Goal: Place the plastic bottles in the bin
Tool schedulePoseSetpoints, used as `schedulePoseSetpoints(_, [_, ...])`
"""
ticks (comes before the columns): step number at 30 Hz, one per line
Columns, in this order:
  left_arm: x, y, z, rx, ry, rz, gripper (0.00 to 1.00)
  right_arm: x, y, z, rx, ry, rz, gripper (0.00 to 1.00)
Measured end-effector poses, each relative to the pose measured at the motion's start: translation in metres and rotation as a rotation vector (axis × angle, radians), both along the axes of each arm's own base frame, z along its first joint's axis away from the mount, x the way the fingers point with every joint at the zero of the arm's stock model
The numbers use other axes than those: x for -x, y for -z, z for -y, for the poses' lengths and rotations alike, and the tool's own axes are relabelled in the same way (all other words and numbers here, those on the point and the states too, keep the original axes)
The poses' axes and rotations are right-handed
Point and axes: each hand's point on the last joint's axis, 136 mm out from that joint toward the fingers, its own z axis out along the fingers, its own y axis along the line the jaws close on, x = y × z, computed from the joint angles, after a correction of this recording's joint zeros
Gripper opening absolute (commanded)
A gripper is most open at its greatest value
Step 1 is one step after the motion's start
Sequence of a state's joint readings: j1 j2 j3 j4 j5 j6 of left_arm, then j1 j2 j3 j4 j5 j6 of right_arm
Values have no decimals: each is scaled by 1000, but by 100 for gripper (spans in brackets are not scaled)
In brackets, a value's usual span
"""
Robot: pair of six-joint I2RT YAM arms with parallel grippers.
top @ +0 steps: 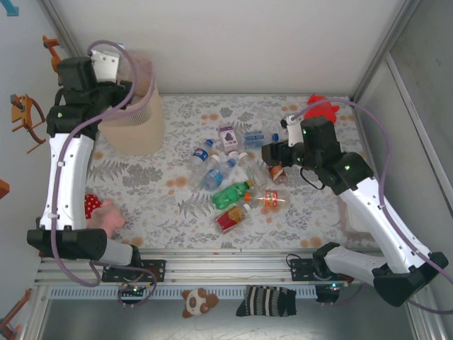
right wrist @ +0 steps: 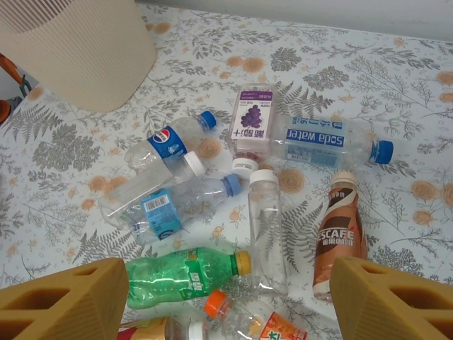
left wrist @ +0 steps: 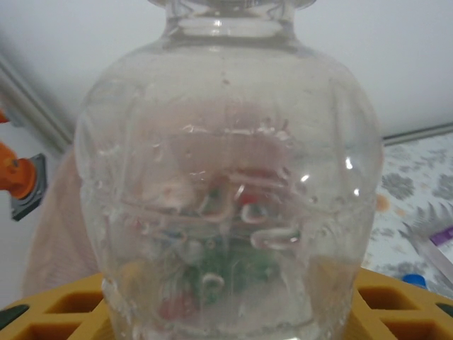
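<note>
Grey-and-orange leaf print covers the table (top: pixel 141 191), and at its far left stands the tall beige bin (top: pixel 138 124) with its pinkish liner. Over the bin's mouth the left gripper (left wrist: pixel 226 319) pinches a clear bottle (left wrist: pixel 226 163) between yellow fingers (left wrist: pixel 56 315). The right gripper (right wrist: pixel 226 290) hangs with jaws spread wide above the loose plastic bottles (top: pixel 237 180) lying mid-table, among them a green bottle (right wrist: pixel 184 273) and a brown coffee bottle (right wrist: pixel 340 234).
</note>
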State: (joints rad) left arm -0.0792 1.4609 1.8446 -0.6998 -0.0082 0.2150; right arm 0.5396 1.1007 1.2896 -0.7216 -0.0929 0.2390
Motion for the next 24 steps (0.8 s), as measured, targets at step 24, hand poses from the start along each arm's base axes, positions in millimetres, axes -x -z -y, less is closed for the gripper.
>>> schedulePoseSetpoints(24, [-111,110,-84,78,-237,-357,54,-3,4,-1,8,1,-12,74])
